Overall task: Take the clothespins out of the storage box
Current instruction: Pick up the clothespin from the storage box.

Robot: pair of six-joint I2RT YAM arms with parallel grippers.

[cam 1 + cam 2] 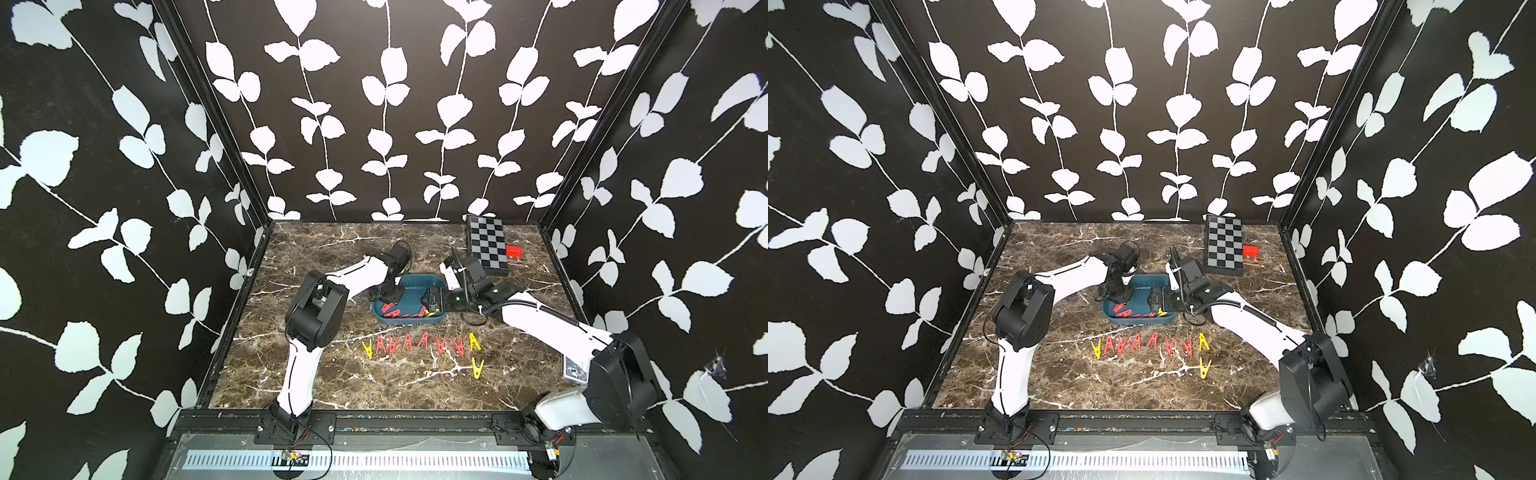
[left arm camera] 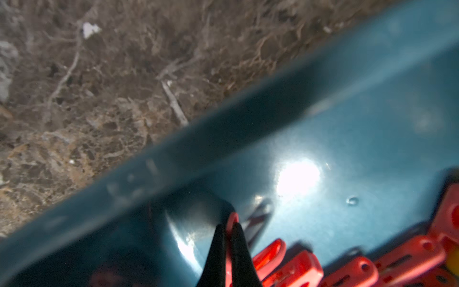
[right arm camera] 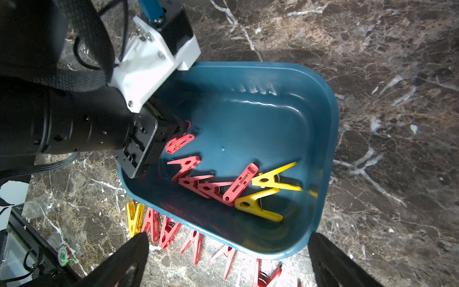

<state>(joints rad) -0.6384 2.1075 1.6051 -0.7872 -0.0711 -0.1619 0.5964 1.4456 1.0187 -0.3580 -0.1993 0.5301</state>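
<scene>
— Step in hand?
— Pick-up: left gripper [image 2: 228, 225] jaws clamped on one red plastic clothespin [image 2: 232, 218] inside the shallow teal plastic storage box [image 3: 331, 139], mid-table. The right gripper [image 3: 227, 244] hangs over it, jaws wide apart, empty. Next, I judge: lift clear of the wall.
— Obscured?
— Held clothespin mostly hidden; in both top views the grippers mask part of the box.

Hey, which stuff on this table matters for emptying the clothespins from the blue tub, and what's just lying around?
Job:
storage box
clothespins inside it
clothespins lined up outside it
left gripper, shut on a red clothespin

Lying about:
checkerboard box
small red block beside it
</scene>
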